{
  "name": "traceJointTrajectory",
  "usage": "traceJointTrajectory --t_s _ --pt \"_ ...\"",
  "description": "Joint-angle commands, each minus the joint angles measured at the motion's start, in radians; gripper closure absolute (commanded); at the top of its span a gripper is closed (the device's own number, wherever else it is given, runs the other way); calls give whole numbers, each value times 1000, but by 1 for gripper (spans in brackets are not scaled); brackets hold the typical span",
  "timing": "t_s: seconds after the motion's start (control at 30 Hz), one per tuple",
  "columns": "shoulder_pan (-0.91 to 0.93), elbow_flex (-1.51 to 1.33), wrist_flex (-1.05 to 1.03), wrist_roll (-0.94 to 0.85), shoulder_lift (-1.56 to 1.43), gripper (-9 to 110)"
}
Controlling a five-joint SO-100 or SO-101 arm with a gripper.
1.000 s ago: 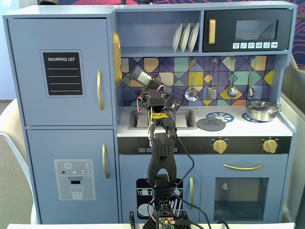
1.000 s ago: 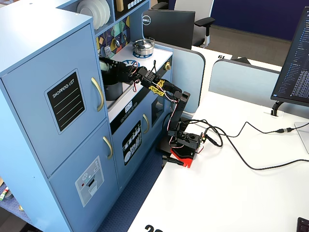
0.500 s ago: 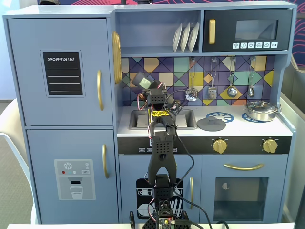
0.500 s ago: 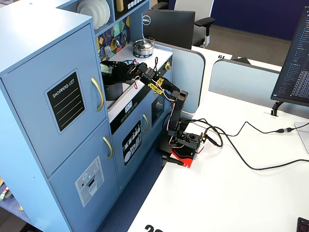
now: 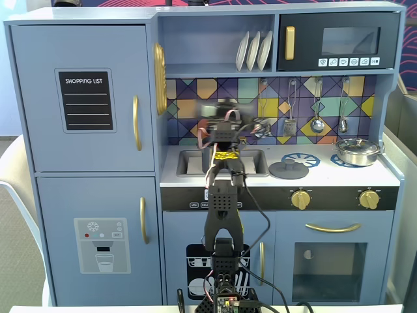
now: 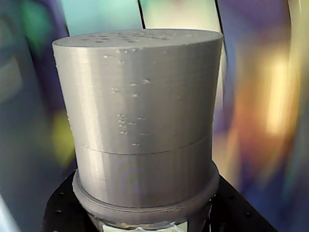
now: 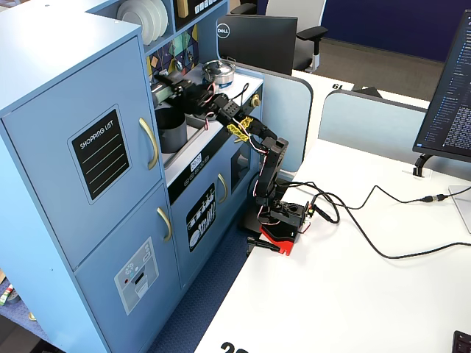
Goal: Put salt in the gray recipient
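Note:
The salt [image 6: 140, 116] fills the wrist view as a broad gray cylinder, with my gripper [image 6: 145, 217] shut on its lower end and black jaws showing at both bottom corners. In a fixed view from the front, the gripper [image 5: 225, 120] and salt [image 5: 218, 107] are a motion-blurred patch before the tiled backsplash, above the sink [image 5: 192, 163]. From the side, the gray recipient [image 7: 171, 131] stands in the sink, and the gripper [image 7: 176, 83] holds the salt [image 7: 163, 79] above and behind it. In the front view the arm hides the recipient.
A shiny steel pan [image 5: 356, 151] sits on the right burner, and a flat gray lid [image 5: 288, 171] lies on the left one. Utensils [image 5: 317, 111] hang on the backsplash. White plates [image 5: 254, 51] stand on the shelf above. The fridge door [image 5: 85, 98] flanks the sink.
The gripper with the salt has swung from upper left toward the middle of the backsplash in the front view. From the side it has lifted off the recipient, which now shows fully.

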State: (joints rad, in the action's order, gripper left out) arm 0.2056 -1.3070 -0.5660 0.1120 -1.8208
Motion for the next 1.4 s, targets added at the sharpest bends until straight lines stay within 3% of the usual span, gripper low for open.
traceJointTrajectory --t_s 0.0,0.1,0.3,0.5,0.97,1.37 --pt "233 87 23 -437 -87 101" --pt "383 78 114 -747 -86 101" --pt "574 -40 520 -1344 -67 101" --pt "649 -199 571 -1586 -71 101" --pt "657 -426 687 -1651 -67 101" --pt "721 -405 721 -1516 17 101"
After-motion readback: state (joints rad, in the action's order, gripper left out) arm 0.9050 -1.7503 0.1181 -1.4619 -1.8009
